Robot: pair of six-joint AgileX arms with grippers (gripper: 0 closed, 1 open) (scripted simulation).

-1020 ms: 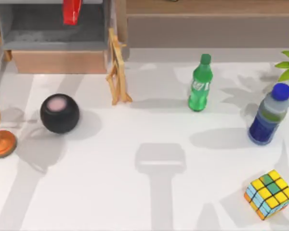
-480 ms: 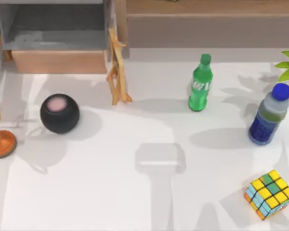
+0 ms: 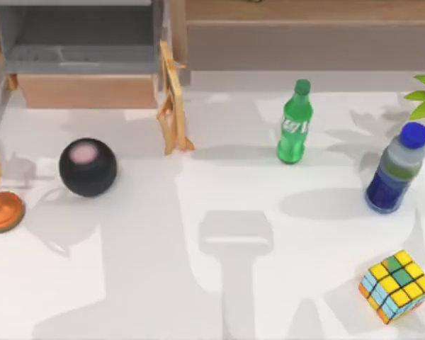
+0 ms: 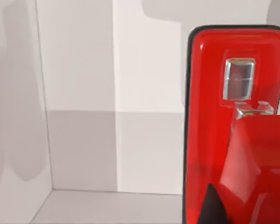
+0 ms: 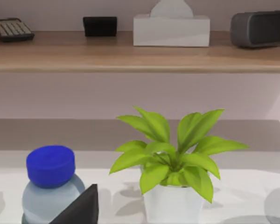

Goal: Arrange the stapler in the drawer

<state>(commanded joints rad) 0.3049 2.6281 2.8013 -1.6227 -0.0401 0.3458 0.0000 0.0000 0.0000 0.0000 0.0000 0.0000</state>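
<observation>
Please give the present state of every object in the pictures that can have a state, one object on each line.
drawer: pulled open
stapler: closed, close before the left wrist camera, over grey surfaces
green bottle: upright, capped
blue-capped bottle: upright, capped
cube puzzle: scrambled
potted plant: upright
black ball: resting on the table

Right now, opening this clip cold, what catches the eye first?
The bright red stapler looms close in the left wrist view, against pale grey walls. From above, the open drawer sits at the table's far left, with a black sphere in front of it, a green bottle near the middle and a colourful puzzle cube at the near right.
</observation>
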